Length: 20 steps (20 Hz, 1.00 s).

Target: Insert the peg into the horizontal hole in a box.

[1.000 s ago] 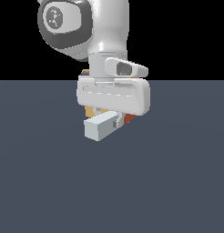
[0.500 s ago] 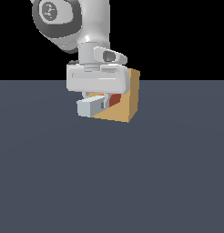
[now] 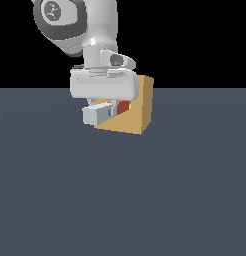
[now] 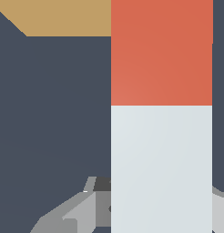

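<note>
Just in front of the box [image 3: 137, 107], the claw [image 3: 102, 107] holds the peg [image 3: 97, 115] level, red end forward; alignment is underway, and next comes finding the hidden hole.

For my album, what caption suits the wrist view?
End effector holds the peg, red end toward the tan box.

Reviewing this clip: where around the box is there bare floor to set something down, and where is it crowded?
Bare grey floor spreads in front of the box and out to the exterior view's left and right. It is crowded only at the box's face, where the tool holds the peg, red end toward the box.
</note>
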Each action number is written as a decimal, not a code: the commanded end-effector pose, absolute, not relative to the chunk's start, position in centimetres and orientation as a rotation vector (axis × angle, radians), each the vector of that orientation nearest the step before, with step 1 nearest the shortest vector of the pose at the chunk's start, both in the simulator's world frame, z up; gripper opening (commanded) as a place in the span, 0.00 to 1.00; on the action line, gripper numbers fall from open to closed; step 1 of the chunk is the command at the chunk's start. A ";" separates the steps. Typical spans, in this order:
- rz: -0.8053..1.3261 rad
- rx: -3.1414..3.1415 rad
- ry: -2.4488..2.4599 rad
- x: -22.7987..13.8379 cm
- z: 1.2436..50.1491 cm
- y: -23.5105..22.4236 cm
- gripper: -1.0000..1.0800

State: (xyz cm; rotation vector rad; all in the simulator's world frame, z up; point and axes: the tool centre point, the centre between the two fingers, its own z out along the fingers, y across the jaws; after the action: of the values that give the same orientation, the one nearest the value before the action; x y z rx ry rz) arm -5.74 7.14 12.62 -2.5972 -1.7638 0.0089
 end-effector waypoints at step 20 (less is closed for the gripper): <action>-0.001 -2.598 -1.765 -3.2 13.0 13.5 0.00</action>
State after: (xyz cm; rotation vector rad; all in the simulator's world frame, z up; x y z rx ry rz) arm -3.75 12.32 12.77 -2.5976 -1.7632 0.0063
